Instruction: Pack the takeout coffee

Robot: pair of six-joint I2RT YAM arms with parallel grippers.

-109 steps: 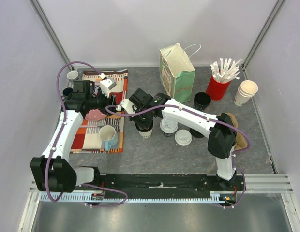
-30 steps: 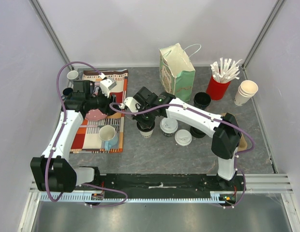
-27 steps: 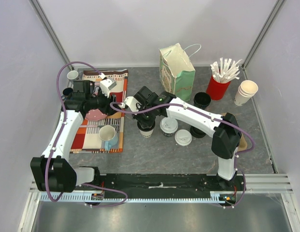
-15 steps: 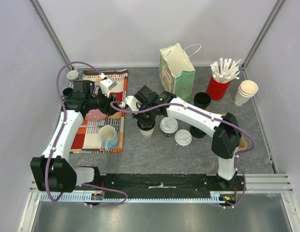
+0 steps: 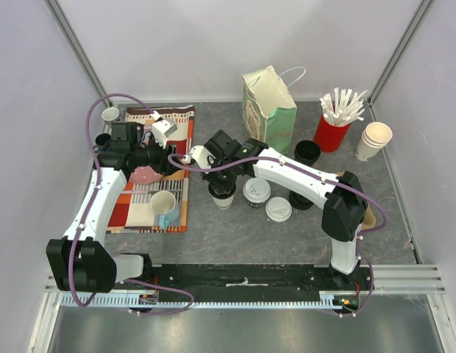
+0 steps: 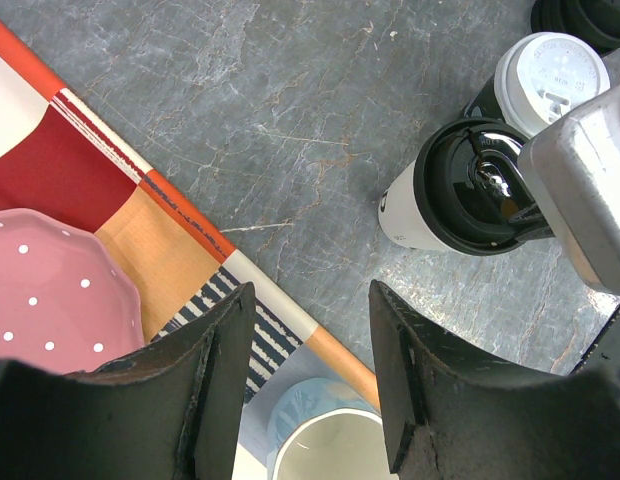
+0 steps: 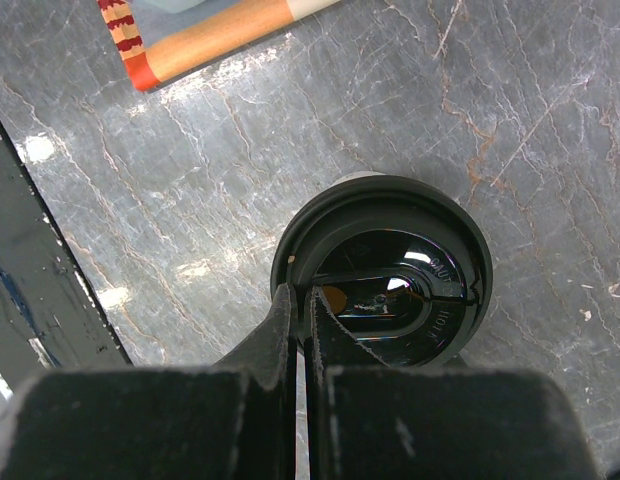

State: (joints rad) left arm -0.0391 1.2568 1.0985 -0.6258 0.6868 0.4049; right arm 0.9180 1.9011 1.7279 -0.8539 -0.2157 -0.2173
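Change since the earliest frame: the right arm's elbow sits slightly further right. Over the last second nothing has moved.

Left tool [image 6: 305, 370]: open and empty, above the placemat [image 6: 180, 215] edge.

Blue mug [image 5: 164, 206] on the placemat: empty.

Right tool [image 7: 300, 305]: fingers pressed together, tips at the rim of the black-lidded paper cup [image 7: 390, 265].

One takeout coffee [image 5: 256, 190] stands on the bench [image 5: 235, 235] just right of that cup. A loose white lid lies nearer the arm bases. Both are outside the paper bag [image 5: 271, 110], whose interior is not visible.

Black cup [image 5: 307, 152]: lidless.

Red cup [image 5: 331, 134]: holds white straws.
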